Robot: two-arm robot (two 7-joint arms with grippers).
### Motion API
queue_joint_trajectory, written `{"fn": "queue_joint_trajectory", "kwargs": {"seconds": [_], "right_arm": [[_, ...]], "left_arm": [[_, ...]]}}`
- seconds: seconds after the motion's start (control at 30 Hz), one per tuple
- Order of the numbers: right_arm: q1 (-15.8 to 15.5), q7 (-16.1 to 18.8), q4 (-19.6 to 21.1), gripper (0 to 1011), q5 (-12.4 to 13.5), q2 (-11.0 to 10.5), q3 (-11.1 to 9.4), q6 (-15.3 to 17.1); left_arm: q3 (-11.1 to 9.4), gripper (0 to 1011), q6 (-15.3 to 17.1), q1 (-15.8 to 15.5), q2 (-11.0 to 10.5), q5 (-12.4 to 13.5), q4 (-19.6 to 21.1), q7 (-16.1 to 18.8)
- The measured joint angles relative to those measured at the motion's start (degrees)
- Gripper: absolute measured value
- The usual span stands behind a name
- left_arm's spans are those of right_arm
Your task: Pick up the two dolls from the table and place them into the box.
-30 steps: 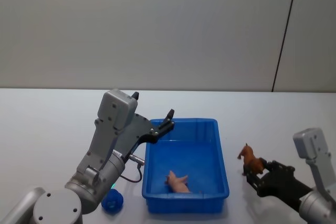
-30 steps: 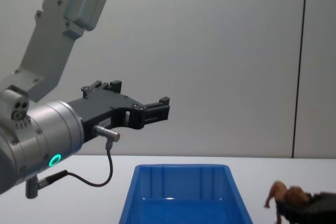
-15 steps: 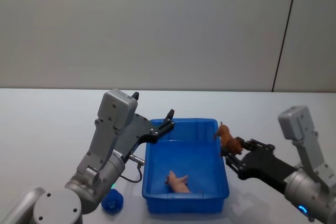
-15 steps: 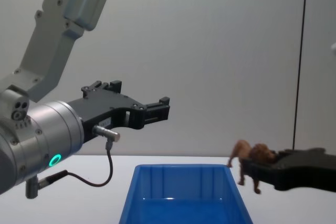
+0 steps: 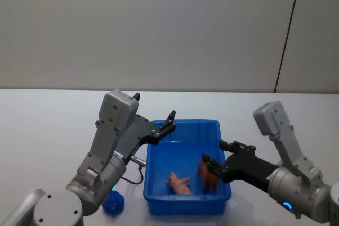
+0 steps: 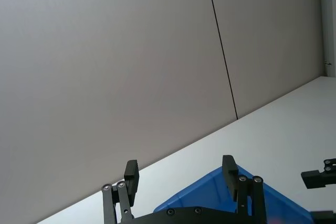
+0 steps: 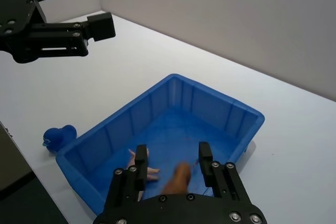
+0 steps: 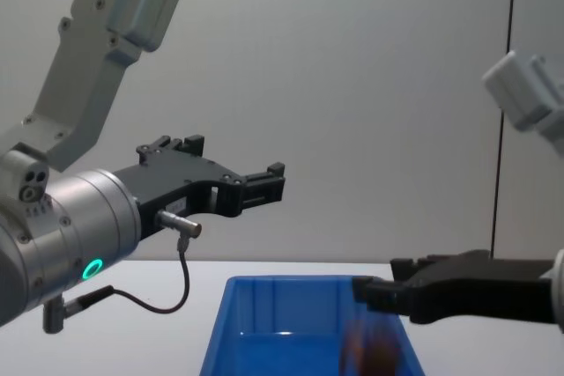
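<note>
The right gripper (image 7: 172, 160) hangs over the box (image 5: 185, 206) with its 2 fingers spread wide and nothing between them; the brown doll (image 5: 208, 175) is a blur just below, inside the right-hand wall, so I judge it to be dropping; it may bounce off the glossy floor, or land on the peach doll (image 5: 180, 183) lying near the front wall. Pulling that arm back low could catch the rim and shove the box.

The blue doll (image 5: 113, 203) sits on the table (image 5: 47, 130) just outside the box's near left corner, close under the left arm; a reach for it risks nudging the box or rolling the rounded toy away. The left gripper (image 6: 180, 169) is open wide above the far left corner.

The table is plain, white and smooth; behind it a bare grey wall (image 5: 159, 25) with 1 dark vertical seam (image 5: 288, 25).
</note>
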State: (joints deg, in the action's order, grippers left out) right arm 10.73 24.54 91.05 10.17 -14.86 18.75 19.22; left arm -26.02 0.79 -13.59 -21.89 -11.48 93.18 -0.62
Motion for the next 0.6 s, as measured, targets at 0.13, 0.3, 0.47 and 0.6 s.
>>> {"fn": "queue_joint_trajectory", "kwargs": {"seconds": [0.13,0.3,0.47,0.6], "right_arm": [[0.7,0.3,-1.0,655,-0.4,0.5,0.3,0.7],[1.2,0.6,-1.7,801,-0.1,0.7,0.4,1.2],[1.1,0.7,-1.7,945,0.8,0.4,-0.1,1.1],[0.5,0.7,-1.2,1001,1.9,-0.7,-0.9,-0.1]], "left_arm": [[0.0,1001,0.0,0.0,0.0,0.0,0.0,0.0],[0.0,1001,0.0,0.0,0.0,0.0,0.0,0.0],[0.0,1001,0.0,0.0,0.0,0.0,0.0,0.0],[0.0,1001,0.0,0.0,0.0,0.0,0.0,0.0]]}}
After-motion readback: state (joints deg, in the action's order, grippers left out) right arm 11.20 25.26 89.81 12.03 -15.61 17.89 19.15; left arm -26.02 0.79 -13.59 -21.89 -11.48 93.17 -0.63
